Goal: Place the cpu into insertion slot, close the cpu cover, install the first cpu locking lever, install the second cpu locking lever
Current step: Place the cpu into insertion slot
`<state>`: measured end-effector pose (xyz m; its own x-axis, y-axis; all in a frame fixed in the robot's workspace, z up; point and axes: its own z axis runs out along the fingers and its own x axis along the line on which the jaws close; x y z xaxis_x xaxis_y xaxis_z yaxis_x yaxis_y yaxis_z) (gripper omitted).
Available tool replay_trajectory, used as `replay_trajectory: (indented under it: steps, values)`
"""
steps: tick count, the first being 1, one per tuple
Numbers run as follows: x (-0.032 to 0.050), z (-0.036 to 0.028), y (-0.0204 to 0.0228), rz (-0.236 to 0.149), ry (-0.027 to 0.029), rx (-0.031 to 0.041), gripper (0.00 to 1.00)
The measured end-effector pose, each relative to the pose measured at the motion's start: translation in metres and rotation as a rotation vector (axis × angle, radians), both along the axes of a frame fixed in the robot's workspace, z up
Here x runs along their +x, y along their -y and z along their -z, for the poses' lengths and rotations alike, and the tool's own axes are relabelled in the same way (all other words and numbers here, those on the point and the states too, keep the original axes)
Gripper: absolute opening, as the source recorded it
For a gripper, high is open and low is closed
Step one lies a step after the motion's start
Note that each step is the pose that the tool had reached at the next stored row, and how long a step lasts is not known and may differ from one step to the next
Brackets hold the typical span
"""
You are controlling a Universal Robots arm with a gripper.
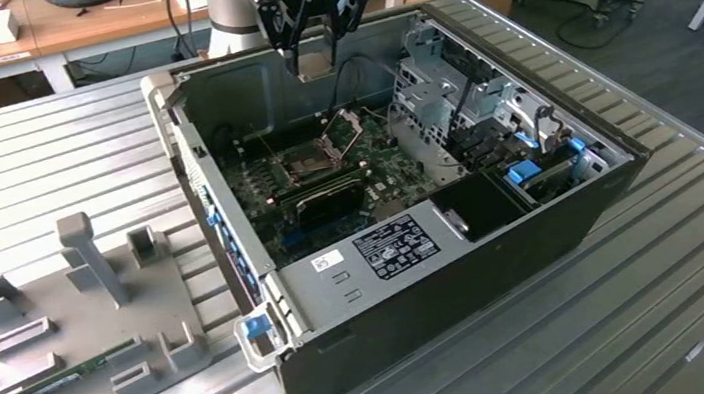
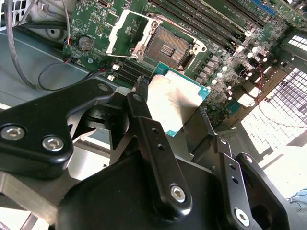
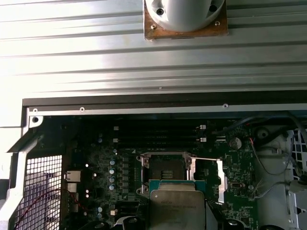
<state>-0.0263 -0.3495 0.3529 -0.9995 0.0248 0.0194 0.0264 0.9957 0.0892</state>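
My gripper [image 1: 312, 56] hangs above the open computer case, shut on the cpu [image 2: 177, 98], a flat square chip with a dull grey metal top and a green edge. Black fingers [image 2: 144, 124] clamp it on two opposite sides. The cpu [image 3: 177, 206] hovers clear above the green motherboard, just to one side of the insertion slot [image 3: 165, 168]. The insertion slot [image 2: 168, 45] is a dark square socket with a metal rim and nothing in it. The cpu cover [image 2: 122, 31], a silvery frame, stands swung open beside the socket. In the exterior view the slot [image 1: 307, 159] lies below the gripper, deep inside the case.
The case [image 1: 469, 273] lies on a ribbed metal table [image 1: 27, 176]. Long black memory slots [image 2: 211, 21] run beside the socket. Drive cages and cables [image 1: 477, 111] fill the case toward the exterior view's right. A grey fixture tray [image 1: 73, 332] sits at the exterior view's left.
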Motion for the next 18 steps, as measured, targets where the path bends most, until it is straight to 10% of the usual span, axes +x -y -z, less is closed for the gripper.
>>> replay_trajectory:
  steps: [18]
  values:
    - [-0.0011,0.0090,0.0000,0.000,0.0001,0.0000,0.54]
